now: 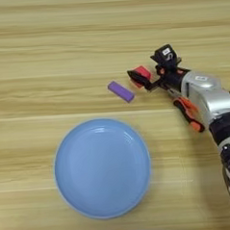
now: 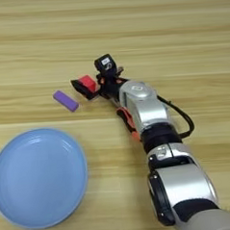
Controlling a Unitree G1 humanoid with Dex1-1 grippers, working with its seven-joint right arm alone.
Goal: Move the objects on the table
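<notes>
Showing one red cube (image 1: 143,73), one purple block (image 1: 121,91), one plate (image 1: 103,167)

The table (image 1: 60,53) is showing pale wood with a matt finish and straight plank grain. The light-blue plate (image 1: 103,168) is looking like smooth plastic, glinting softly along its rim. The robot's forearm (image 2: 141,105) is gleaming as brushed silver metal. The purple block (image 1: 121,91) and red cube (image 1: 143,73) are appearing matt.
</notes>
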